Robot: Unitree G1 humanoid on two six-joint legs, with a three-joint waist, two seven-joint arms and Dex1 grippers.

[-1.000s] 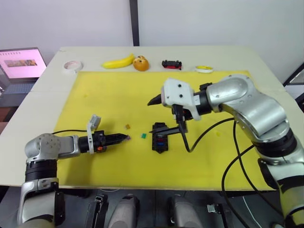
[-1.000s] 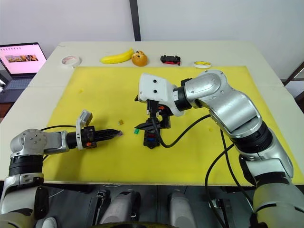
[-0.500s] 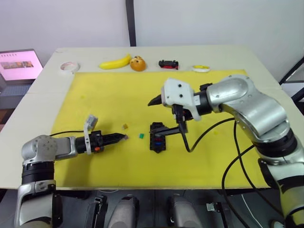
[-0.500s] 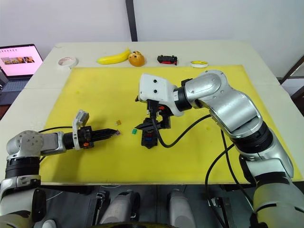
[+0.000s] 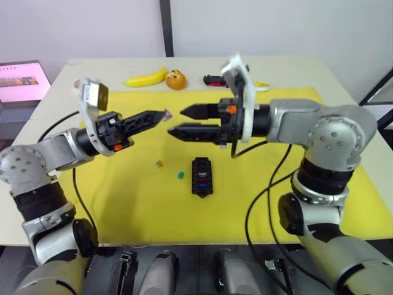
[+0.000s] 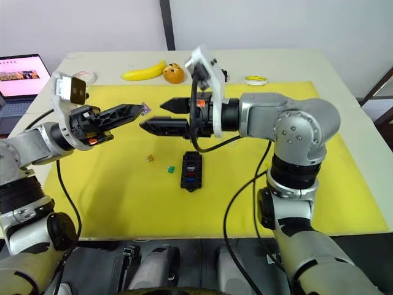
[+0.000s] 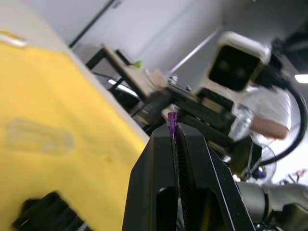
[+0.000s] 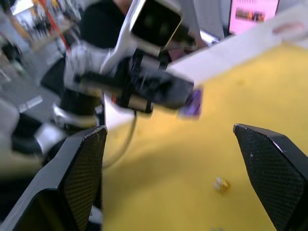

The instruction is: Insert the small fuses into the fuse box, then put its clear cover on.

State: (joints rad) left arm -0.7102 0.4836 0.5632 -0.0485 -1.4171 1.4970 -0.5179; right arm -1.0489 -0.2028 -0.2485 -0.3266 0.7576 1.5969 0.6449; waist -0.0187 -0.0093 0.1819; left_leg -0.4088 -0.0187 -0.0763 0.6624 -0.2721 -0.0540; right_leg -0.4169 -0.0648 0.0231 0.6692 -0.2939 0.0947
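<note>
Left gripper [image 5: 164,115]: raised above the yellow mat [image 5: 123,203], pointing right; fingers clenched on a purple fuse [image 7: 172,121] that sticks out past the tips.
Right gripper [image 5: 177,121]: raised above the mat, pointing left toward the left gripper; the 2 fingers are spread wide, nothing between them.
Gap between grippers: tips near each other, not touching, over the far-middle part of the mat.
Fuse box [image 5: 201,176]: flat on the mat, near-centre, below the right gripper; red and blue fuses sit in its slots.
Amber fuse [image 5: 159,164]: loose on the mat, left of the fuse box.
Green fuse [image 5: 181,175]: loose on the mat, just left of the fuse box, nearer than the amber one.
Clear cover [image 7: 39,136]: lying on the mat, apart from the fuse box, seen in the left wrist view.
Far table edge: banana [image 5: 146,78], orange fruit [image 5: 176,80], toy car [image 5: 213,79], tape roll [image 5: 262,86].
Far left: laptop [image 5: 21,72].
</note>
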